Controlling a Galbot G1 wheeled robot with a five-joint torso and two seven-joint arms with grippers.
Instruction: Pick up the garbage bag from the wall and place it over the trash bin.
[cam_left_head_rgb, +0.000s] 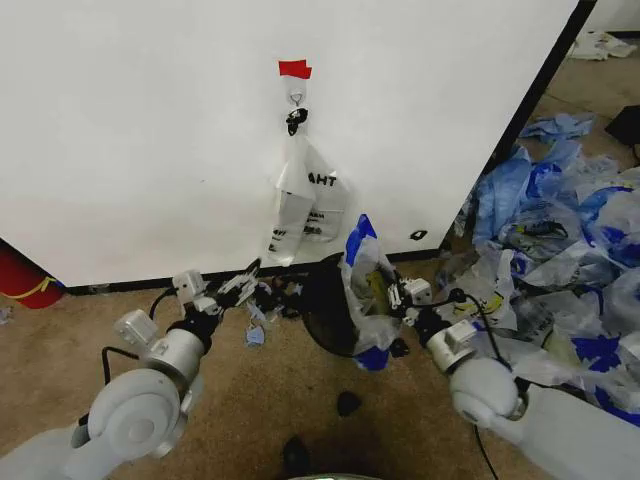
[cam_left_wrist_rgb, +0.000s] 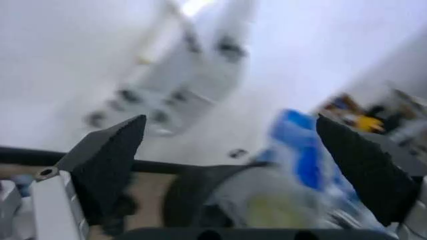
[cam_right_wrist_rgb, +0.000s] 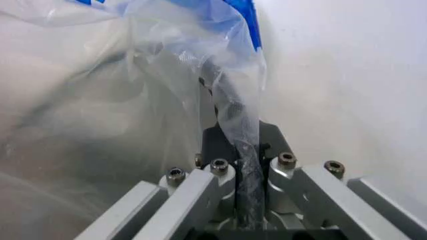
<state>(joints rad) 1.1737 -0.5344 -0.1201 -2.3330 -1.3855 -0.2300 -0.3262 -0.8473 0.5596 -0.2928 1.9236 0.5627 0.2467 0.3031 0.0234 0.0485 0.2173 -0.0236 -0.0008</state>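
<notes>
The garbage bag (cam_left_head_rgb: 366, 285), thin plastic with blue patches and some yellow, drapes over the right side of the black trash bin (cam_left_head_rgb: 322, 312) at the foot of the wall (cam_left_head_rgb: 150, 130). My right gripper (cam_left_head_rgb: 396, 298) is shut on the bag's film beside the bin. In the right wrist view the film (cam_right_wrist_rgb: 167, 75) runs down into that gripper (cam_right_wrist_rgb: 248, 166), pinched with a dark strip under it. My left gripper (cam_left_head_rgb: 248, 281) hovers open just left of the bin. From its wrist, the left gripper (cam_left_wrist_rgb: 233, 165) frames the bin rim (cam_left_wrist_rgb: 200, 186) and the blue bag (cam_left_wrist_rgb: 300, 150).
A narrower white bag with black lettering (cam_left_head_rgb: 305, 200) hangs from the hook (cam_left_head_rgb: 296, 98) under red tape (cam_left_head_rgb: 294, 68). A heap of blue and white plastic bags (cam_left_head_rgb: 560, 220) covers the floor at right. A red cylinder (cam_left_head_rgb: 20, 280) stands far left. Scraps (cam_left_head_rgb: 255, 335) lie on the carpet.
</notes>
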